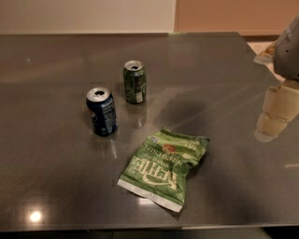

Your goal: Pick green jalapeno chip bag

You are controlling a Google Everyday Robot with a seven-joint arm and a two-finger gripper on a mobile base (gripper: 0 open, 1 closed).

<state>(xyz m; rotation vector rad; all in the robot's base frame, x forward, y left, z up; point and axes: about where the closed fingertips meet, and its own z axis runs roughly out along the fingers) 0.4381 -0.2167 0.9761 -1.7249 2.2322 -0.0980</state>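
The green jalapeno chip bag point(163, 168) lies flat on the dark grey table point(56, 186), front and centre. It is crinkled light-green foil with large white lettering, a small red emblem and a white sealed edge toward me. My gripper point(272, 122) hangs at the right edge of the view, above the table. It is well to the right of the bag, a little farther back, and not touching it.
A green soda can point(134, 81) stands upright behind the bag. A dark blue soda can point(101, 111) stands upright to the bag's back left. The table's far edge meets a pale wall point(88, 14). Its right edge runs behind the gripper.
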